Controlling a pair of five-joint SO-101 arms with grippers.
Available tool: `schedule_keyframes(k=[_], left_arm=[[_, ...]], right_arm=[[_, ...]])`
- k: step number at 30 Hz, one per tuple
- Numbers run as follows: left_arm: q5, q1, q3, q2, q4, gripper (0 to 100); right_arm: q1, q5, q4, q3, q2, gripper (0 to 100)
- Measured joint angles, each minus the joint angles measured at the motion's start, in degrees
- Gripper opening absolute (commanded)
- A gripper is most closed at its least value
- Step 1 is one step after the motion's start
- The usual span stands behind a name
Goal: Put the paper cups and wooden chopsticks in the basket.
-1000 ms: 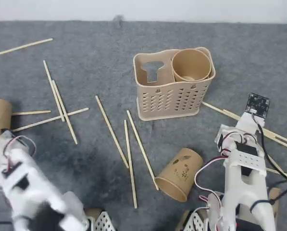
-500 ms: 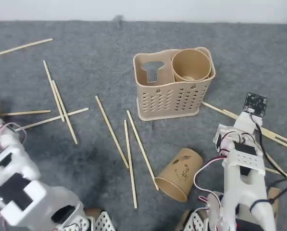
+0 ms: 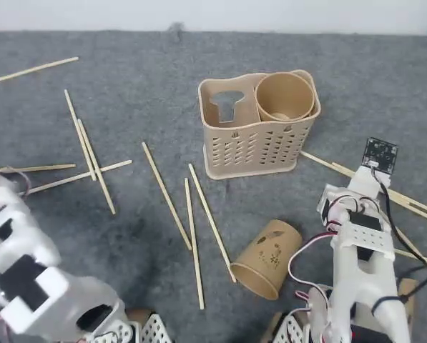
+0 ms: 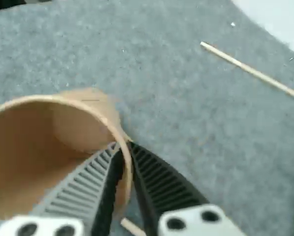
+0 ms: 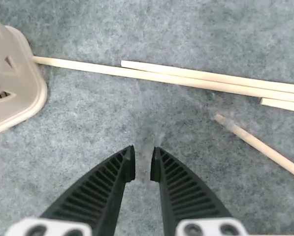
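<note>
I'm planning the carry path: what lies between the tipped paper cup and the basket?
The high view shows bare grey carpet between the tipped paper cup and the basket; the nearest chopstick runs beside that stretch.

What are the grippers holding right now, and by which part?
The left gripper pinches a paper cup by its rim wall, one finger inside, one outside. The right gripper holds nothing.

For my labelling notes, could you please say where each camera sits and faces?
High view: fixed overhead, facing down on basket, chopsticks; left arm, right arm at near edge.
Left wrist view: on left arm, facing along left gripper holding a paper cup.
Right wrist view: on right arm, facing down past right gripper.
Shared by high and right wrist: basket, chopsticks.
</note>
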Motion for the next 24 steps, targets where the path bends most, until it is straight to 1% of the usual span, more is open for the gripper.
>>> schedule_keyframes(k=[3,6,10,13,18,21,24], left_arm=[[0.0,0.0,-3.3,-2.1,8.4,1],[-0.3,0.0,-7.3,-7.3,20.5,1],[-4.6,2.0,-12.0,-16.0,38.5,1],[-8.3,4.3,-14.2,-22.3,50.5,1],[-13.9,9.1,-18.7,-30.9,68.0,1],[-18.2,13.6,-21.9,-33.4,79.6,1],[-24.0,19.7,-22.7,-33.9,90.8,1]], right_arm=[[0.0,0.0,0.0,0.0,0.0,7.6],[0.0,0.0,0.0,0.0,0.0,7.6],[0.0,0.0,0.0,0.0,0.0,7.6],[0.0,0.0,0.0,0.0,0.0,7.6],[0.0,0.0,0.0,0.0,0.0,7.6],[0.0,0.0,0.0,0.0,0.0,7.6],[0.0,0.0,0.0,0.0,0.0,7.6]])
